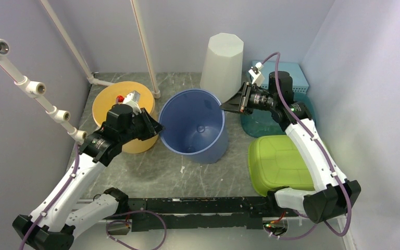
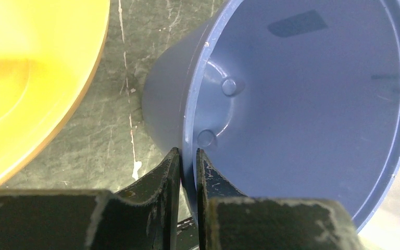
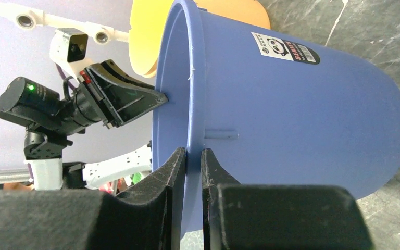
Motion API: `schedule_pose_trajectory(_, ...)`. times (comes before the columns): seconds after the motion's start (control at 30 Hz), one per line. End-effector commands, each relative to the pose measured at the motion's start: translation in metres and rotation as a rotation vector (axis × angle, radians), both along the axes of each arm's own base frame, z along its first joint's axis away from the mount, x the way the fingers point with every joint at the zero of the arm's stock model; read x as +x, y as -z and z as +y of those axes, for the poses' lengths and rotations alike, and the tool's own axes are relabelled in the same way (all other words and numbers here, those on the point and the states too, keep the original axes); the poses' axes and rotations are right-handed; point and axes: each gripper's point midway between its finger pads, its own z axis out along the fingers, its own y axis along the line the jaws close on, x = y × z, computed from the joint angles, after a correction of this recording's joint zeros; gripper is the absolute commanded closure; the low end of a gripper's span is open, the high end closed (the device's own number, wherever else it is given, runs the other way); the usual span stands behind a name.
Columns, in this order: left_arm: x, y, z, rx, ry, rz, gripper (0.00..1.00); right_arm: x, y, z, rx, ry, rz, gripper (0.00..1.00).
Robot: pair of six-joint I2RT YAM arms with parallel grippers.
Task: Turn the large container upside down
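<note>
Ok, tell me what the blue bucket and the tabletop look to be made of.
Blue bucket: moulded plastic, smooth and semi-matte; it has a thin even wall, round moulded bumps inside and a soft sheen. Tabletop: dark grey-green stone look with pale veins, matte; whether real marble or printed laminate, I cannot tell.

Your grey marbled table [image 1: 151,172] carries a blue bucket [image 1: 192,127], yellow bowl [image 1: 104,99], upturned white bin [image 1: 221,60], teal tub [image 1: 260,127] and green lid [image 1: 278,164].

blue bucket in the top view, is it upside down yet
No, the blue bucket has its open mouth facing up toward the camera, and its inner floor is in view.
</note>
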Motion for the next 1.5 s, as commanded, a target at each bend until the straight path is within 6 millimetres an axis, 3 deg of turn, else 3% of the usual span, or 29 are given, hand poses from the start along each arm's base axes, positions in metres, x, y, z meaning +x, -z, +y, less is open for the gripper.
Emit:
schedule_pose_trajectory(0.0,-0.004,0.006,-0.012,-0.004,0.072,0.015,0.97,-0.016,-0.019,0.013,0.033,-0.086,-0.058,1.00)
schedule_pose_trajectory(0.1,-0.006,0.007,-0.011,-0.005,0.066,0.028,0.88,-0.014,-0.023,0.012,-0.024,-0.058,-0.114,1.00)
schedule_pose_trajectory(0.33,-0.009,0.001,-0.008,-0.012,0.050,0.017,0.44,-0.007,-0.030,0.009,-0.201,0.021,-0.220,1.00)
schedule_pose_trajectory(0.57,-0.017,-0.011,0.013,0.053,0.000,0.005,0.25,0.005,-0.038,0.000,-0.300,0.096,-0.273,1.00)
schedule_pose_trajectory(0.83,-0.030,-0.015,0.031,0.097,-0.035,-0.003,0.22,0.001,-0.052,0.019,-0.393,0.060,-0.397,1.00)
schedule_pose_trajectory(1.03,-0.040,-0.038,0.039,0.081,-0.048,-0.058,0.22,-0.005,-0.049,0.032,-0.470,0.037,-0.456,1.00)
schedule_pose_trajectory(1.13,-0.040,-0.046,0.053,0.115,-0.104,-0.081,0.20,-0.013,-0.049,0.041,-0.487,0.004,-0.489,1.00)
schedule_pose_trajectory(1.3,-0.045,-0.044,0.066,0.156,-0.145,-0.053,0.20,-0.031,-0.034,0.057,-0.551,-0.055,-0.526,1.00)
schedule_pose_trajectory(1.47,-0.054,-0.037,0.066,0.133,-0.141,-0.033,0.21,-0.046,-0.009,0.068,-0.697,-0.082,-0.596,1.00)
